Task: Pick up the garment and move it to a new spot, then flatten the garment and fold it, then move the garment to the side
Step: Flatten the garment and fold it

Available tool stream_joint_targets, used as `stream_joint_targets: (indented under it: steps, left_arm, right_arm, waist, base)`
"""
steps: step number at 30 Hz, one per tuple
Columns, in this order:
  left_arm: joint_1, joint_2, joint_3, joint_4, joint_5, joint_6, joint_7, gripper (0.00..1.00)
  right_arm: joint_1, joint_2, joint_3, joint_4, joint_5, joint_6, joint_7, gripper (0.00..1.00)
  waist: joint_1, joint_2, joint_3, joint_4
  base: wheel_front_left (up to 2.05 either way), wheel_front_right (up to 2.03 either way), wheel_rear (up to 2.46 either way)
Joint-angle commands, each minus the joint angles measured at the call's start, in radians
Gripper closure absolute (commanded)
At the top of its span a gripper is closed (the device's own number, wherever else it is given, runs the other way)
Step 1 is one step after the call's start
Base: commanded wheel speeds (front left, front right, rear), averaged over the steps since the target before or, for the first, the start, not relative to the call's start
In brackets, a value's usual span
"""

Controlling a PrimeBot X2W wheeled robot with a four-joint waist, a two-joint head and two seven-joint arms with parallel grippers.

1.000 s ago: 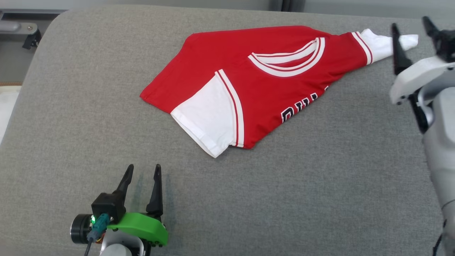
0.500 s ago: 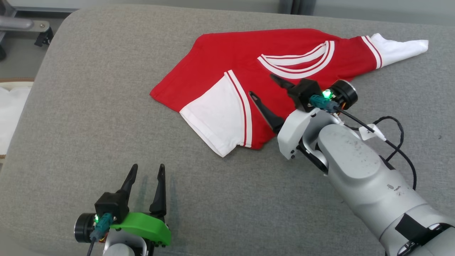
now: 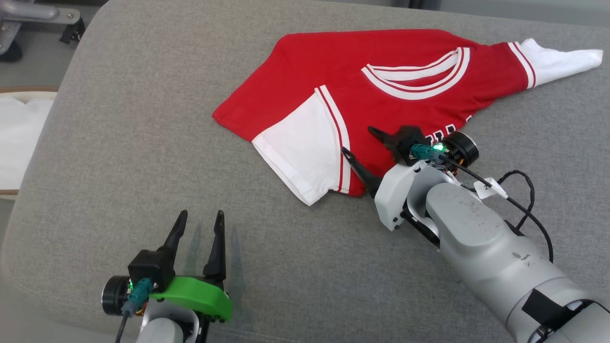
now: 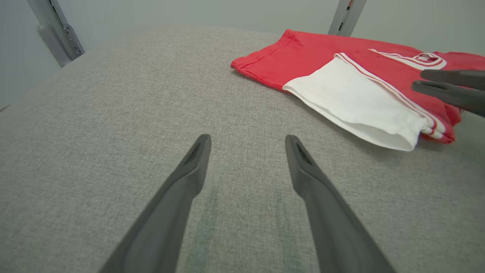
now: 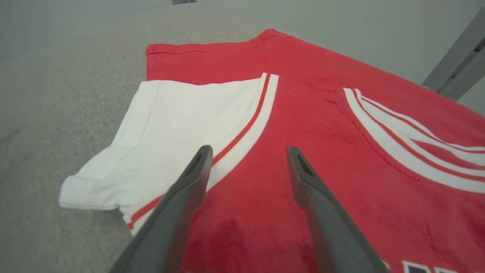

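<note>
Garment (image 3: 395, 119): a red jersey with white sleeves and striped white collar trim, lying flat on the grey fabric-covered bench (image 3: 119, 119), in its far right part as the head view shows it. One white sleeve (image 3: 305, 147) is folded across the body toward the near edge; the other sleeve (image 3: 562, 59) points off to the far right. Dark lettering is partly visible at the lower edge of the red body.

Right end effector (image 3: 358, 140): positioned over the near edge of the jersey, just beside the folded sleeve's striped cuff. Fingers spread, nothing between them. In the right wrist view the end effector (image 5: 249, 148) sits low above the red cloth (image 5: 322, 151); contact with the cloth cannot be determined.

Left end effector (image 3: 201, 215): over bare bench near the front edge, well apart from the jersey, fingers spread and holding nothing. The left wrist view confirms this (image 4: 248, 140), with the jersey (image 4: 303, 53) lying ahead and to the right.

A white cloth (image 3: 19, 138) lies off the bench to the left.
</note>
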Motion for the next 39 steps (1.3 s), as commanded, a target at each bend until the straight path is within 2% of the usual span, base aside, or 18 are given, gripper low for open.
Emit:
stream_joint_targets:
  steps: [1, 15, 16, 17, 18, 22, 28, 32, 39]
  left_arm:
    - [-0.024, 0.003, -0.003, -0.007, -0.007, -0.001, 0.0, 0.0]
    - [-0.073, 0.003, -0.064, -0.004, -0.05, 0.009, 0.0, 0.0]
    - [-0.072, 0.003, -0.064, -0.003, -0.051, 0.011, 0.0, 0.0]
    - [-0.072, 0.003, -0.064, -0.003, -0.052, 0.013, 0.0, 0.0]
    - [-0.07, 0.003, -0.063, -0.003, -0.053, 0.013, 0.0, 0.0]
    - [-0.065, 0.003, -0.058, -0.002, -0.049, 0.017, 0.0, 0.0]
    - [-0.056, 0.003, -0.048, -0.007, -0.032, 0.013, 0.0, 0.0]
    - [-0.046, 0.003, -0.036, -0.012, -0.016, 0.01, 0.0, 0.0]
    - [-0.017, 0.003, -0.01, -0.013, 0.018, 0.004, 0.0, 0.0]
  right_arm:
    - [0.003, 0.0, -0.005, 0.02, -0.009, -0.002, -0.007, 0.0]
    - [-0.042, 0.002, 0.008, 0.091, 0.009, -0.002, 0.022, 0.0]
    - [-0.044, 0.002, 0.006, 0.099, 0.004, -0.002, 0.025, 0.53]
    - [-0.045, 0.002, 0.004, 0.104, 0.002, -0.002, 0.026, 0.69]
    - [-0.049, 0.002, -0.001, 0.112, -0.003, -0.002, 0.025, 1.0]
    - [-0.049, 0.001, -0.025, 0.131, -0.015, -0.002, 0.017, 1.0]
    - [-0.038, 0.002, -0.068, 0.052, 0.003, -0.002, -0.008, 1.0]
    - [0.002, 0.002, -0.158, -0.103, 0.002, -0.002, -0.01, 1.0]
    - [0.218, 0.002, -0.387, -0.391, -0.055, -0.002, -0.01, 1.0]
  waist:
    - [0.0, 0.0, 0.014, 0.004]
    - [0.0, 0.0, 0.075, 0.08]
    - [0.0, 0.0, 0.075, 0.084]
    - [0.0, 0.0, 0.076, 0.085]
    - [0.0, 0.0, 0.075, 0.087]
    - [0.0, 0.0, 0.072, 0.083]
    - [0.0, 0.0, 0.054, 0.052]
    - [0.0, 0.0, 0.031, 0.015]
    - [0.0, 0.0, -0.023, -0.072]
  base:
    - [0.0, 0.0, 0.0]
    - [0.0, 0.0, 0.0]
    - [0.0, 0.0, 0.0]
    - [0.0, 0.0, 0.0]
    - [0.0, 0.0, 0.0]
    - [0.0, 0.0, 0.0]
    - [0.0, 0.0, 0.0]
    - [0.0, 0.0, 0.0]
    - [0.0, 0.0, 0.0]
